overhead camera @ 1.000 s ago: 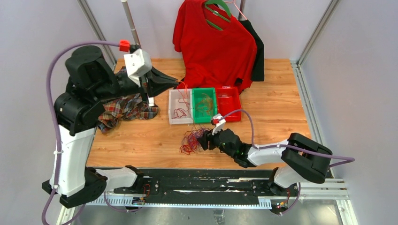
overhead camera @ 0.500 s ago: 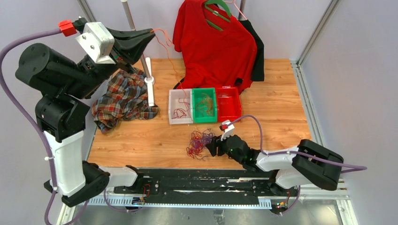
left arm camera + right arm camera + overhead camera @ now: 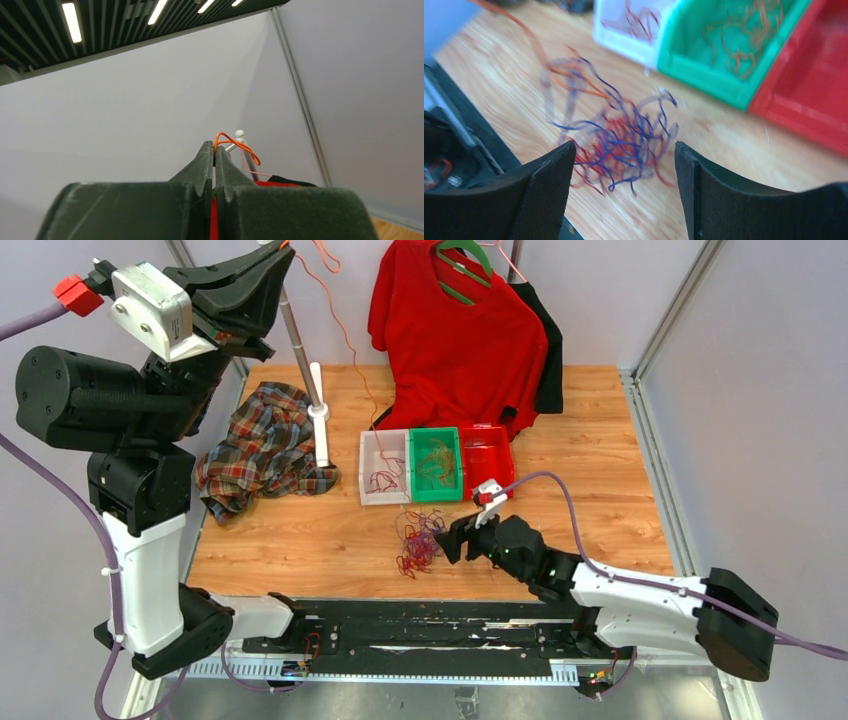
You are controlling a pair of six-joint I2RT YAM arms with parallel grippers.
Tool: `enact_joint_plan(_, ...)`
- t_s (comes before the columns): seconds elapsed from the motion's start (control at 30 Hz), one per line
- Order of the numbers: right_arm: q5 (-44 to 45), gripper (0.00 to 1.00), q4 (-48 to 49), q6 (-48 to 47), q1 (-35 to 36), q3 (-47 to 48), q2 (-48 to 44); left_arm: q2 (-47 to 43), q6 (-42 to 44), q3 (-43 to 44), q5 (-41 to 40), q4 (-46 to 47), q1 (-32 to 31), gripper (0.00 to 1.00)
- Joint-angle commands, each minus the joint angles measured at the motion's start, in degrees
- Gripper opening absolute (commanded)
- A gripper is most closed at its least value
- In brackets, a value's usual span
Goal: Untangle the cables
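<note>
Cables [image 3: 418, 540] lie in a curly heap just in front of the green bin [image 3: 437, 498]. My left gripper [image 3: 214, 150] is pinched tight on one orange wire [image 3: 345, 335], held high above and far left of that bin, drawing the strand out of the heap. A second ago that hand was lower, and my right gripper [image 3: 450, 540] sat closer on the heap. Now it stands spread beside it. Next, I judge, lift until the tail clears, then carry it to the bin.
</note>
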Motion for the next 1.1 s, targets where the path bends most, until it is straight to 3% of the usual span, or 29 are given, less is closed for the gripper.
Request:
enact_joint_plan(0.0, -1.59, 0.72, -6.99, -7.33, 2.03, 9.95, -2.89, -0.73, -1.78, -0.78, 3.63, 1.63, -0.34, 0.01)
enact_joint_plan(0.27, -6.86, 0.73, -4.06, -14.22, 3.41, 22.03, 6.04, 0.87, -1.96, 2.84, 6.33, -1.51, -0.34, 0.01)
enact_joint_plan(0.53, -9.62, 0.76, 5.91, -17.85, 3.32, 25.81, 18.29, 0.62, -0.48, 4.33, 6.52, -2.96, -0.38, 0.01)
enact_joint_plan(0.67, -8.49, 0.75, 6.50, -17.24, 2.39, 29.36, 25.54, 0.53, -0.26, 4.98, 6.27, -2.92, -0.34, 0.01)
enact_joint_plan(0.87, -6.53, 0.69, 11.63, -13.22, 1.14, 25.23, 32.51, 0.99, 2.13, 8.83, 2.02, -0.69, -0.34, 0.01)
enact_joint_plan(1.07, -2.89, 0.68, 18.59, -8.68, 1.04, 14.48, 35.19, 0.98, 7.01, 12.20, -9.32, 12.20, -0.34, 0.01)
